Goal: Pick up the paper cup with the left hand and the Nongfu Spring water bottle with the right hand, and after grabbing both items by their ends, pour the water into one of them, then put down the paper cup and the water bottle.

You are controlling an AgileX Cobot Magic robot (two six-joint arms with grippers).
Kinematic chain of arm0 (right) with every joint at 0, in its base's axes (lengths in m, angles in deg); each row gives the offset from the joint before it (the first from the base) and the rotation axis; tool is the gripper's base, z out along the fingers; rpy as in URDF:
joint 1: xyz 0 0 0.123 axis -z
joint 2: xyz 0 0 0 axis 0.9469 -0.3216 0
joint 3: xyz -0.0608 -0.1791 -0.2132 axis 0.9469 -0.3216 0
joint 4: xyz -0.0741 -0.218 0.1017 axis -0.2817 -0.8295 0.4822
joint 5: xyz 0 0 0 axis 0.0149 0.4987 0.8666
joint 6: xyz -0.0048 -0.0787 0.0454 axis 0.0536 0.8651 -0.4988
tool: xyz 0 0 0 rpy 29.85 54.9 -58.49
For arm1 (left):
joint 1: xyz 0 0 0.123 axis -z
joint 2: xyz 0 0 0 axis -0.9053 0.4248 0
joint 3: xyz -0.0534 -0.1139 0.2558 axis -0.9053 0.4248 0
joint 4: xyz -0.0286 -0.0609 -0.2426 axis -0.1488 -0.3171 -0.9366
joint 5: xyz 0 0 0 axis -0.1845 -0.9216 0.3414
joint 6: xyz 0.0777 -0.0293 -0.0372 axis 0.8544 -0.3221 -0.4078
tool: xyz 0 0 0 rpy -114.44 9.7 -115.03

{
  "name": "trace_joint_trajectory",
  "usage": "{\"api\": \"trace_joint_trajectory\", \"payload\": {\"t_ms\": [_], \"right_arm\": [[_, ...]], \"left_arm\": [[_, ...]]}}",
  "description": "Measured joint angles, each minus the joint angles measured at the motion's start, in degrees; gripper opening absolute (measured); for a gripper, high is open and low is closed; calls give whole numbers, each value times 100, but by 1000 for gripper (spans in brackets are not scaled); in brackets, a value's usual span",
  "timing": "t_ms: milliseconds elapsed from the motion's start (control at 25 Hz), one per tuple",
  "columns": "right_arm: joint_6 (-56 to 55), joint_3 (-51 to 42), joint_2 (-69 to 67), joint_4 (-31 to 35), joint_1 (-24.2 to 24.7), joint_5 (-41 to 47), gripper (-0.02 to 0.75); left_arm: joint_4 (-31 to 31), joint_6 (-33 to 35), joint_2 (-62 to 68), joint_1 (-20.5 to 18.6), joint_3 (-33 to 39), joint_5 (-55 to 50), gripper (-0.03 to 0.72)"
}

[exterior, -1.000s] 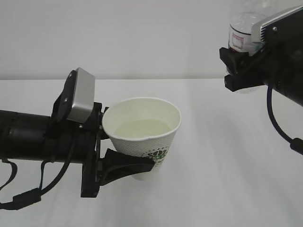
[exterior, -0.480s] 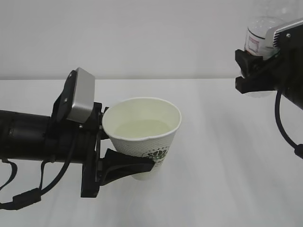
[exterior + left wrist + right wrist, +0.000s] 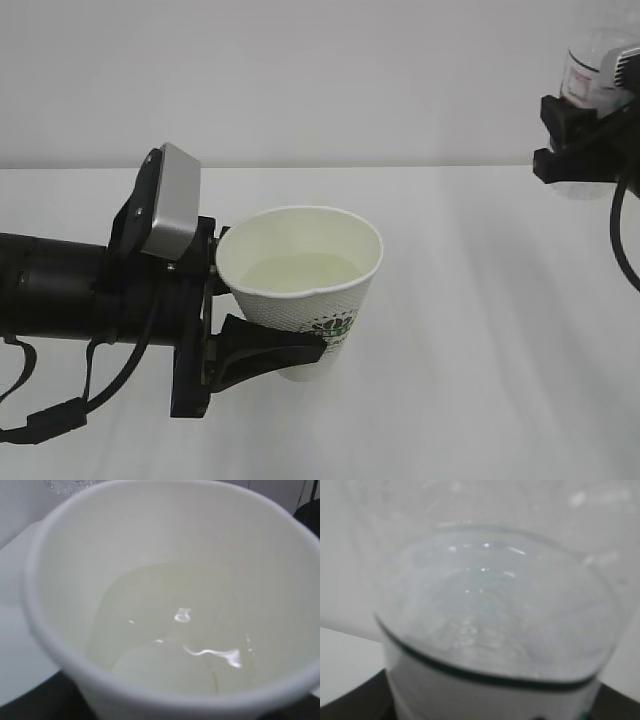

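Note:
The white paper cup [image 3: 300, 265], upright with a green logo on its side, is held low on its wall by my left gripper [image 3: 285, 340], which is shut on it. One black finger [image 3: 275, 350] shows in front; the other is hidden behind the cup. Pale water [image 3: 300, 272] lies inside, and in the left wrist view the cup [image 3: 55, 645] fills the frame with water [image 3: 175, 645] glinting. At the far right edge my right gripper [image 3: 578, 145] is shut on the clear Nongfu Spring water bottle [image 3: 592, 62], which stands upright. Up close the bottle [image 3: 495, 610] blocks the right wrist view.
The white table [image 3: 470, 330] stretches between the two arms under a plain white wall. My left arm with its grey module [image 3: 172, 205] lies along the left side. A black cable [image 3: 618, 240] hangs from the right arm.
My right gripper has carried the bottle to the right, away from the cup, nearly to the frame's edge. The left arm and the cup have not moved.

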Motion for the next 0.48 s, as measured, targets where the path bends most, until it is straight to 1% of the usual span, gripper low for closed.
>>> {"api": "trace_joint_trajectory", "payload": {"t_ms": [160, 480], "right_arm": [[0, 0, 0, 31, 176, 0, 435], [-530, 0, 0, 57, 200, 0, 434]], "left_arm": [[0, 0, 0, 0, 0, -12, 491], [0, 0, 0, 0, 0, -12, 491]]}}
